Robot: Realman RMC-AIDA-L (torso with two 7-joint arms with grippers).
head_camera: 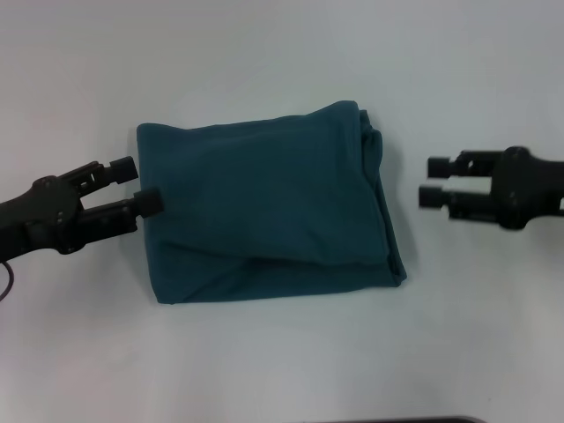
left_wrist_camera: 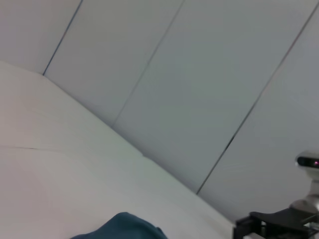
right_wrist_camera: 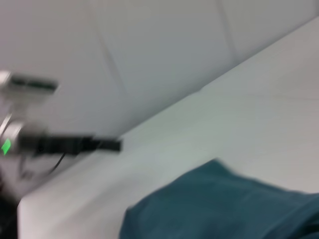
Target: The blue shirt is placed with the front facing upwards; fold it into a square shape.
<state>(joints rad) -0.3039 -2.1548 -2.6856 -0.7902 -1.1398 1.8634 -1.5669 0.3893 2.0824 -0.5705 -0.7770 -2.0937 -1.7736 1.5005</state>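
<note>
The dark teal-blue soft cotton shirt (head_camera: pixel 264 207) lies folded into a rough rectangle in the middle of the plain white table (head_camera: pixel 282 53), slightly wider than deep, with layered folds along its near and right edges. The black left gripper (head_camera: pixel 137 183) sits at its left edge, fingers spread and empty. The black right gripper (head_camera: pixel 434 181) hovers apart on the right, fingers likewise parted and empty.
</note>
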